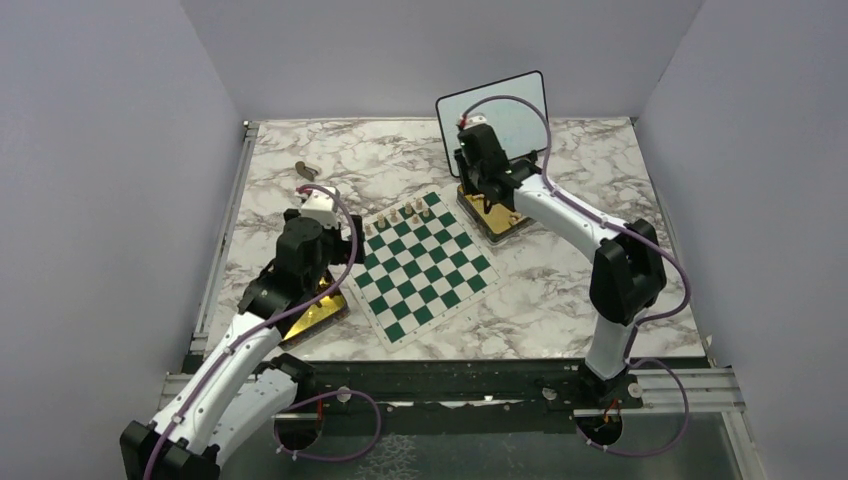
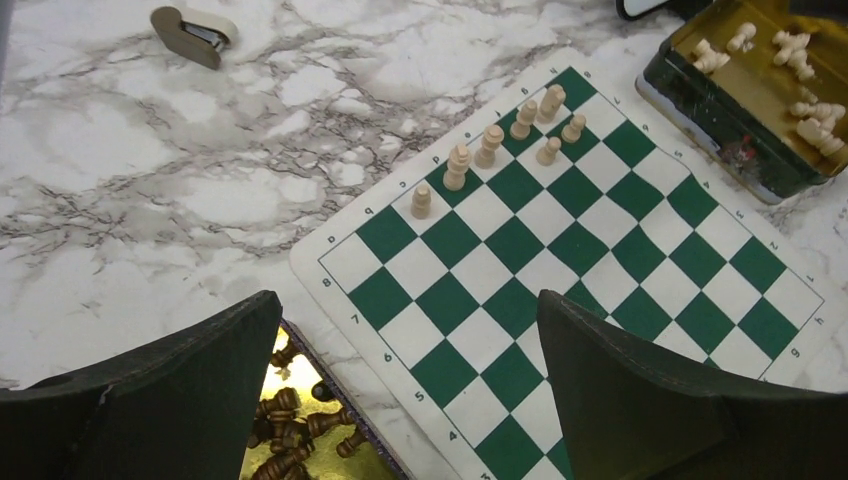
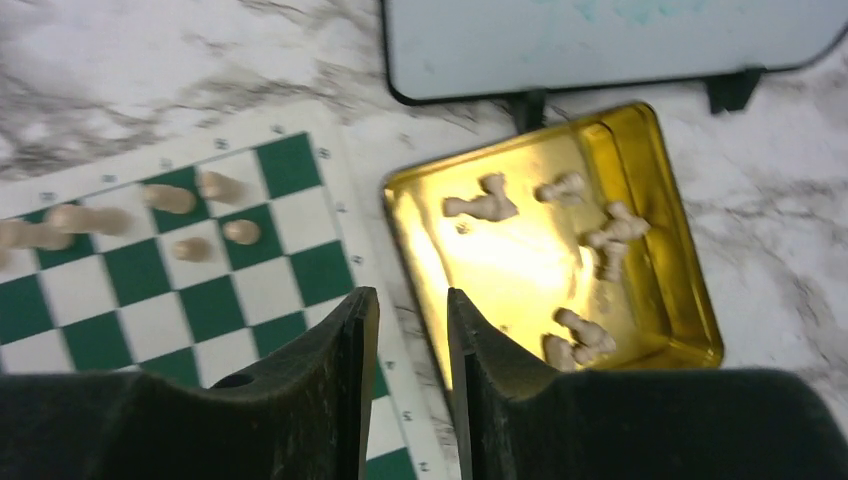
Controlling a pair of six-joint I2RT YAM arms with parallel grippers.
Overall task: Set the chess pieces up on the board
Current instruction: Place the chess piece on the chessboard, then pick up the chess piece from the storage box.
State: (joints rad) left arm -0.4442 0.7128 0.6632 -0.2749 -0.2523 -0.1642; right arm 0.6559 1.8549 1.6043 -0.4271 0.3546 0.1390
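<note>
The board sits skewed in the middle of the marble tabletop, and seven pale pieces are standing along its far edge. Five are in a line on the last rank, with two more just in front of them at the end nearer the gold tin. Over on the right, the right end effector hangs above the strip between the board's corner and that tin. Its jaws are drawn close, with only a narrow gap and nothing in it. More pale pieces lie tipped over and scattered inside the tin, and the whiteboard stands just behind it. On the left, the left end effector is spread wide and empty. It hovers over the board's near-left edge and a second tin, where dark pieces lie in a heap. A small tan object rests alone on the tabletop beyond the board.
</note>
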